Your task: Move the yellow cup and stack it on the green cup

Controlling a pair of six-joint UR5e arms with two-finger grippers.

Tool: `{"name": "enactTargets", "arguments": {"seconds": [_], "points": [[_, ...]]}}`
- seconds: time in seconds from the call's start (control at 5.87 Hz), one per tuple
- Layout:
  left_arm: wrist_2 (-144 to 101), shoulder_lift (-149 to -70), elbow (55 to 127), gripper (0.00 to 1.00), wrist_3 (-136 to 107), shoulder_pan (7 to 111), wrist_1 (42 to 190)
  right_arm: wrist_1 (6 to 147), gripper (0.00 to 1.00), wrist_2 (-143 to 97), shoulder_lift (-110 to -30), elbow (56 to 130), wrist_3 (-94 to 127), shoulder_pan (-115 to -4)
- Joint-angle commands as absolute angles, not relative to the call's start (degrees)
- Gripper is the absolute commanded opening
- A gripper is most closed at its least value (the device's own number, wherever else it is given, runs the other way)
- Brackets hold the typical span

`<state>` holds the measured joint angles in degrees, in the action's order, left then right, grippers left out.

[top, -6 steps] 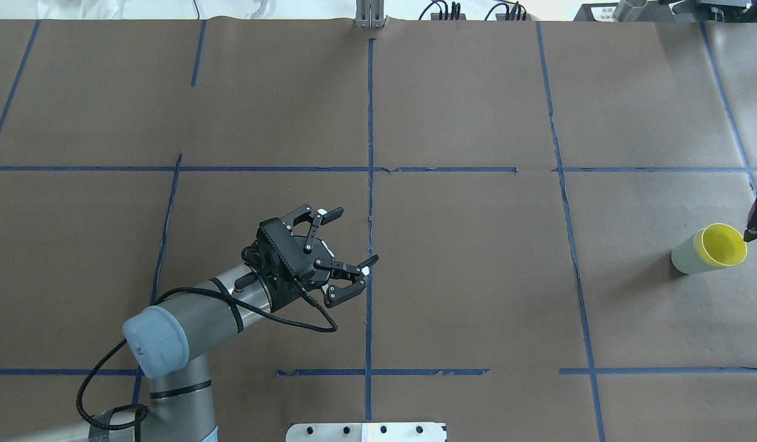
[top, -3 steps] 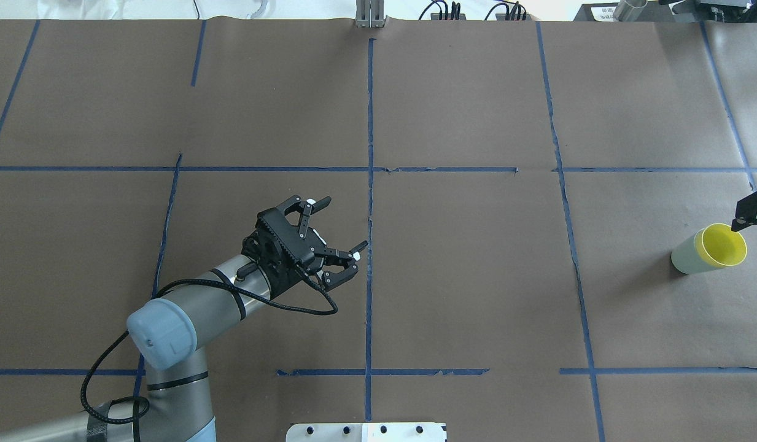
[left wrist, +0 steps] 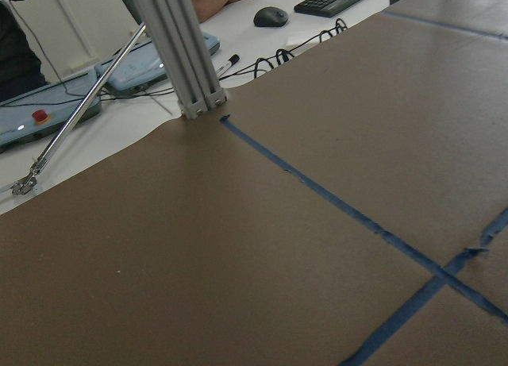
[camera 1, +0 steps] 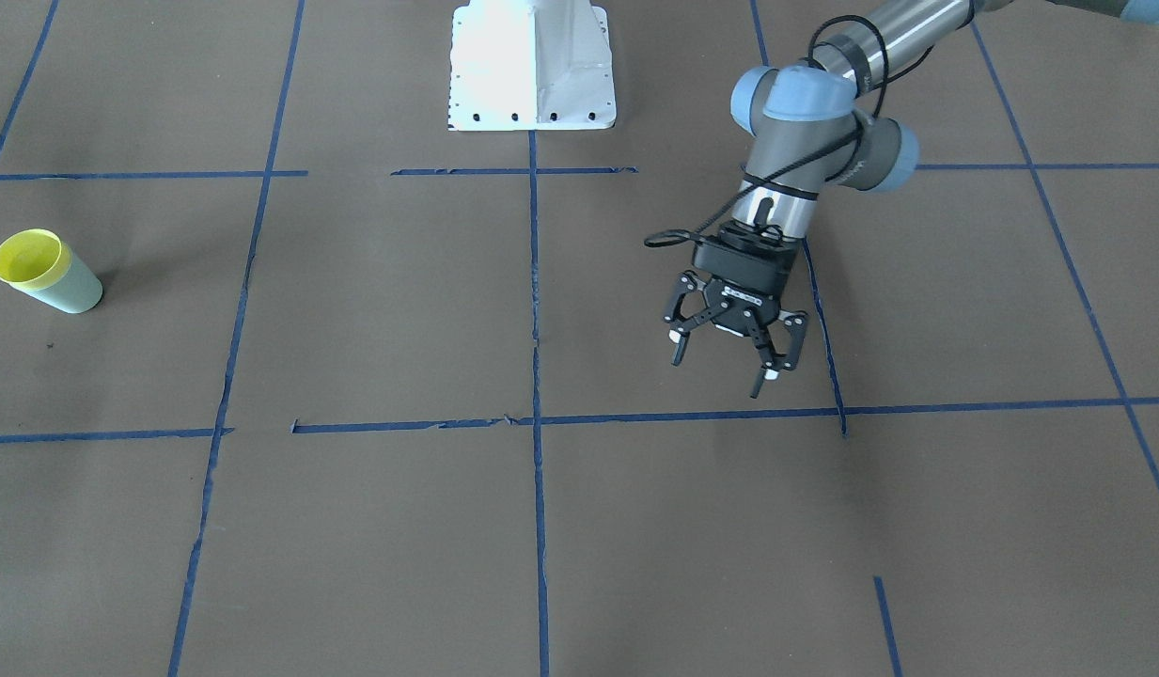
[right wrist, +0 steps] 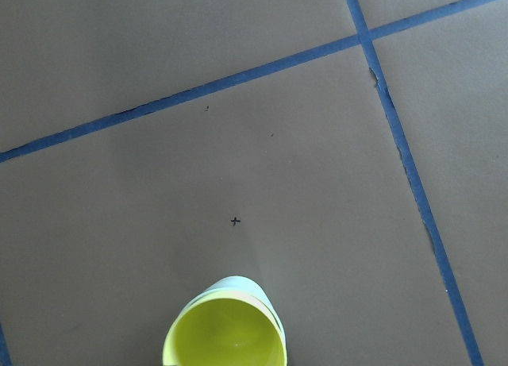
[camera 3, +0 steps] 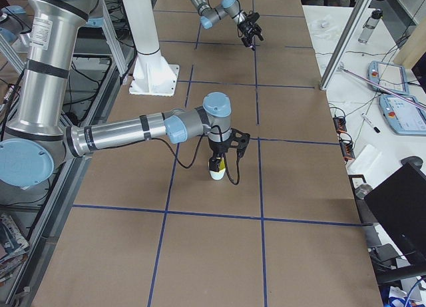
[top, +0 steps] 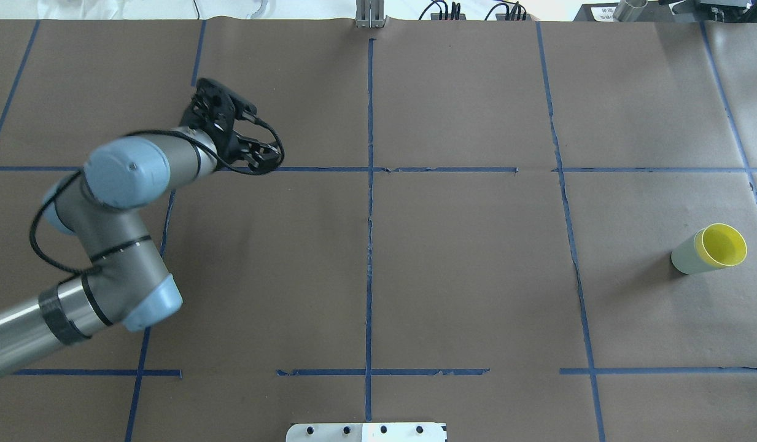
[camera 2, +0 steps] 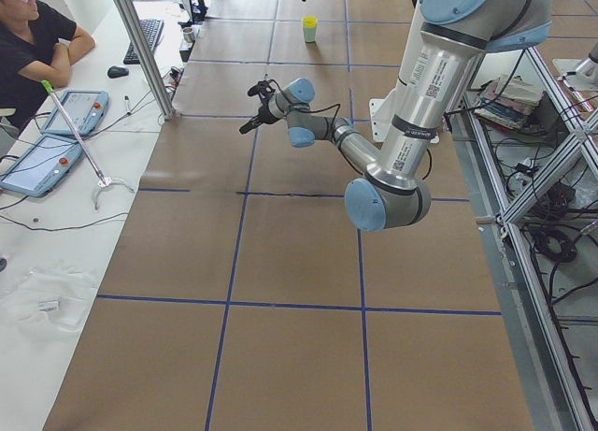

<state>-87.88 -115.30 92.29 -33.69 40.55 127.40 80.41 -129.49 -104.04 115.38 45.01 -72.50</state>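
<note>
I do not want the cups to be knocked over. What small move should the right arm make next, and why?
Probably lift the right claw straight up, away from the cups. The yellow cup already sits inside the green cup, upright, and the side view shows the claw close to them.

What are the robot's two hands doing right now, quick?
Left gripper: open, holding nothing.
Right gripper: open, holding nothing.

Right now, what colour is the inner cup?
The inner cup is bright yellow, clearest in right wrist view.
</note>
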Motion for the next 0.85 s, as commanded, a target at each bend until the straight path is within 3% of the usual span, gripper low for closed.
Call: {"name": "enactTargets", "arguments": {"seconds": [0.0,0.68], "points": [[-100.5,-115.3,92.6,1.0,-31.3,50.9,106.1,80.5,1.0,-130.8,-104.4,114.8,41.6,-75.3],[-127.2,-115.1,91.8,1.0,1.7,77.3,74.9,81.0,1.0,-132.8,-104.2,106.2,14.1,-84.9]]}}
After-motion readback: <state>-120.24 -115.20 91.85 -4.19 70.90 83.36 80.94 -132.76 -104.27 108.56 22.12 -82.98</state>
